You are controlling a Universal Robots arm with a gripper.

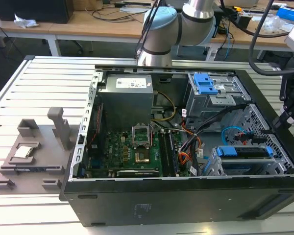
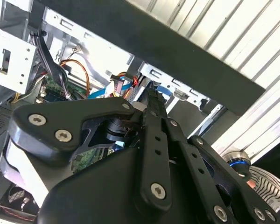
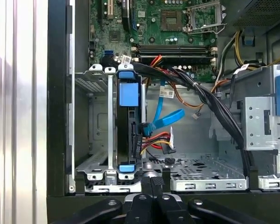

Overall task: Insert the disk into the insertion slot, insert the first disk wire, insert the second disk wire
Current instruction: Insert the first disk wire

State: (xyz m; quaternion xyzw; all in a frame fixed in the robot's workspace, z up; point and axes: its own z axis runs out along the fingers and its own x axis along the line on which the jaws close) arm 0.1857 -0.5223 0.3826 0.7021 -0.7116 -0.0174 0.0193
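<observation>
The disk [image 1: 242, 152], framed by its blue carrier, sits inside the insertion slot [image 1: 220, 166], the grey cage at the case's near corner on the exterior view's right. In the first wrist view the disk [image 3: 129, 130] stands edge-on in the slot [image 3: 95, 135]. A blue flat wire [image 3: 164, 122] and a red, yellow and black wire bundle [image 3: 154, 140] both end at the disk's edge. My gripper [image 3: 151, 184] hovers just outside the case wall, apart from the disk, shut with nothing in it. It also shows in the exterior view [image 1: 283, 120] and the second wrist view [image 2: 151, 105].
A taller grey cage with a blue clip [image 1: 206, 83] stands behind the slot. A thick black cable bundle [image 3: 200, 88] crosses above the wires. The motherboard [image 1: 132, 152] and power supply [image 1: 127, 95] fill the case's left half. A grey fixture [image 1: 29, 152] lies on the slatted table.
</observation>
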